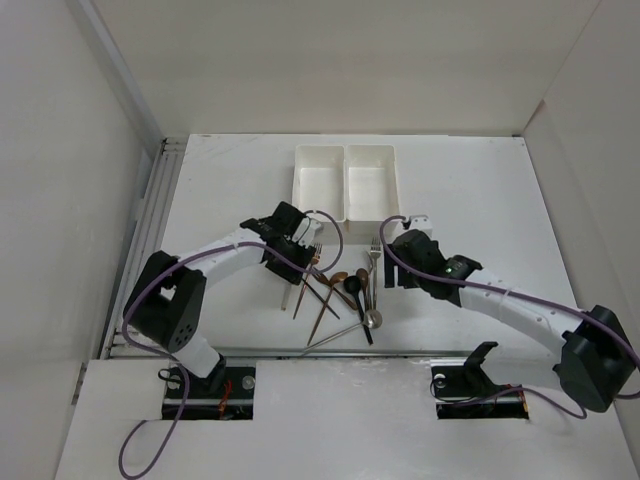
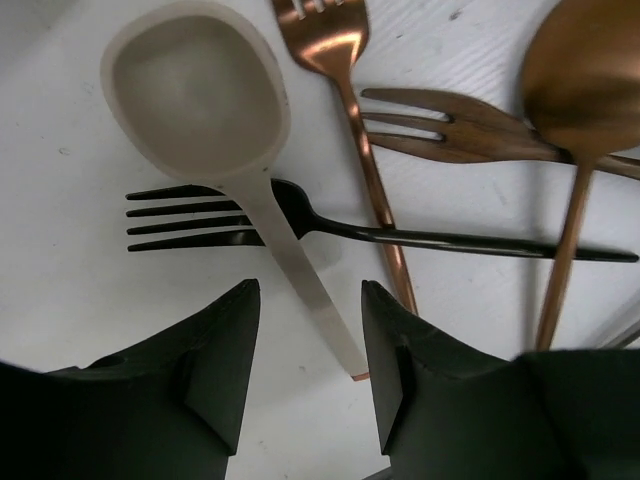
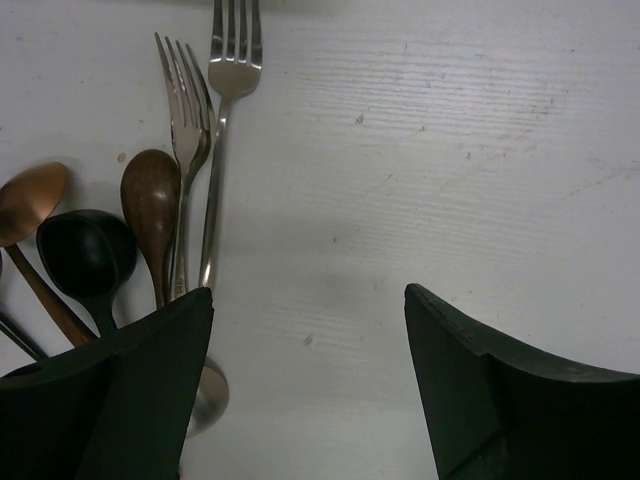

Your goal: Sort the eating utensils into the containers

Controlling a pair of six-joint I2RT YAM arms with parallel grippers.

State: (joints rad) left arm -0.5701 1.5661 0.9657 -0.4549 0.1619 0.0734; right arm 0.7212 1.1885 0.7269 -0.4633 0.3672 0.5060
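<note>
Both white containers (image 1: 345, 180) looked empty, so by that evidence the sorting had barely begun. No utensil could be seen inside either one. The utensils (image 1: 345, 295) lay in a loose, overlapping heap on the table (image 1: 480, 200), just on the near side of the containers, towards the arm bases.

The left gripper (image 2: 310, 300) was low over the heap's edge, nearer the left container. Its jaws stood apart, one on each side of the handle of the pale spoon (image 2: 195, 100), with a gap showing on both sides, so nothing was clamped yet. That handle lay across the black fork (image 2: 200, 215), with a copper fork (image 2: 335, 50) just beside it. This looked like the first pick being lined up.

The right gripper (image 3: 308, 300) hung on the side of the heap below the right container. Its jaws were wide apart over bare table and held nothing, and two silver forks (image 3: 232, 60) lay just beside its left finger.

Judging from this, every utensil remained to be lifted and dropped in.
</note>
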